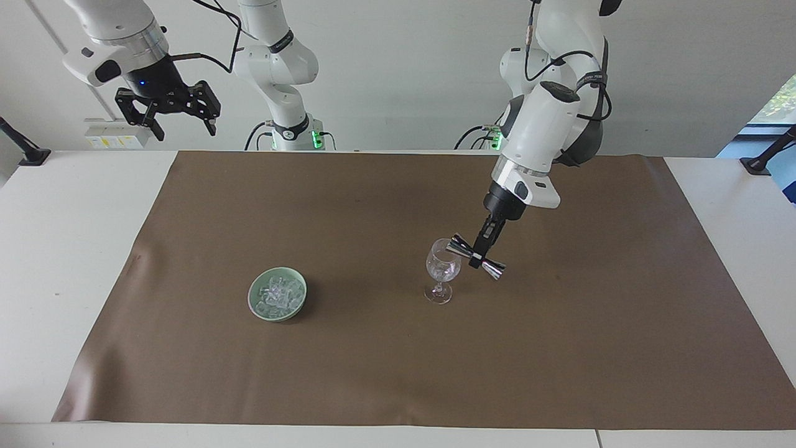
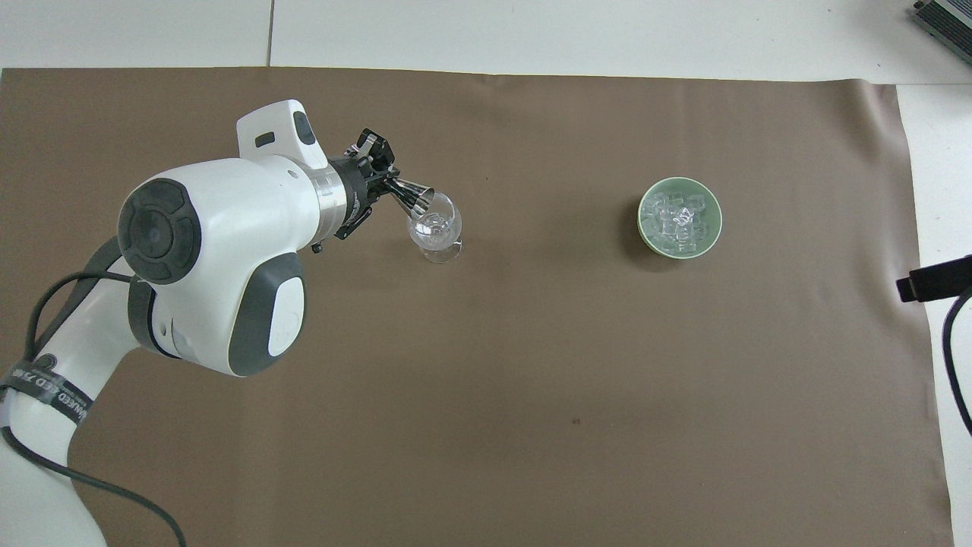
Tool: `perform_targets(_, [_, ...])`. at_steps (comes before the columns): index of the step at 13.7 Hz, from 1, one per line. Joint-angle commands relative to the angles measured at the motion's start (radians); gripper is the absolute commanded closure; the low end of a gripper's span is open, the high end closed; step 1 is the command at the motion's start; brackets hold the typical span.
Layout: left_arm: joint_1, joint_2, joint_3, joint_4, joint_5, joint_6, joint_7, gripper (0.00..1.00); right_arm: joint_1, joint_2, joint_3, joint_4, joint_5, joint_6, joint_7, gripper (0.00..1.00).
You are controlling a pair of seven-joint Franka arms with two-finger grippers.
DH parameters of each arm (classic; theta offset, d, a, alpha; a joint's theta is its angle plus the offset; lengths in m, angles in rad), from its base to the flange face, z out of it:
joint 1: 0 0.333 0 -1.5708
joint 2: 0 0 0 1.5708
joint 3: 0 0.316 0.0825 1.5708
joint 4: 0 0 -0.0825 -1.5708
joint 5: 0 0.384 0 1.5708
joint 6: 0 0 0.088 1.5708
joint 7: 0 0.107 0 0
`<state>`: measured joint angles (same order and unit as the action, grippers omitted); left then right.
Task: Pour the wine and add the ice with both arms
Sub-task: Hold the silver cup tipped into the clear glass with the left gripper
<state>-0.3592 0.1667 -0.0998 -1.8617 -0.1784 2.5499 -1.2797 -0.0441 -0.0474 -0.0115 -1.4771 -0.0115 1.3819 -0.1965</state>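
Two arms share the worktop (image 1: 62, 249), which is spread with a brown mat (image 1: 373, 373). Seen from the facing camera, the right hand (image 1: 185, 127) hangs high up at ten o'clock from the mat's middle, at the right arm's end. Its fingers are spread apart and hold nothing, and that arm waits.

At about eight o'clock from the mat's middle stands a pale green bowl (image 1: 280, 316) (image 2: 642, 220). The ice (image 1: 278, 294) (image 2: 678, 216) lies heaped inside it as clear cubes, with nothing covering it.

At three o'clock from the bowl, and well apart from it, a clear stemmed wine glass (image 1: 443, 267) (image 2: 434, 228) stands upright on the mat. Something glints in it, but I cannot tell what.

At two o'clock from the glass, the left hand (image 1: 477, 261) (image 2: 389, 186) comes down slantwise. It is clamped on the waist of a shiny double-coned jigger (image 1: 459, 247) (image 2: 414, 196). The jigger is tilted, with one cone's mouth at the glass's rim. Bare mat lies between bowl and glass.
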Motion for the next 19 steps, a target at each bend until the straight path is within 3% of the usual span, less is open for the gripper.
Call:
perform_targets(1, [-0.018,-0.004,0.019,0.016,0.039,-0.028,-0.027,1.0,-0.003,-0.012,0.002,-0.017,0.018,0.008,0.014,0.0])
perform_targets(19, [-0.03,0.0,0.019,0.03,0.1,-0.045,-0.036,1.0,-0.01,-0.012,0.001,-0.018,0.018,0.008,0.014,0.0])
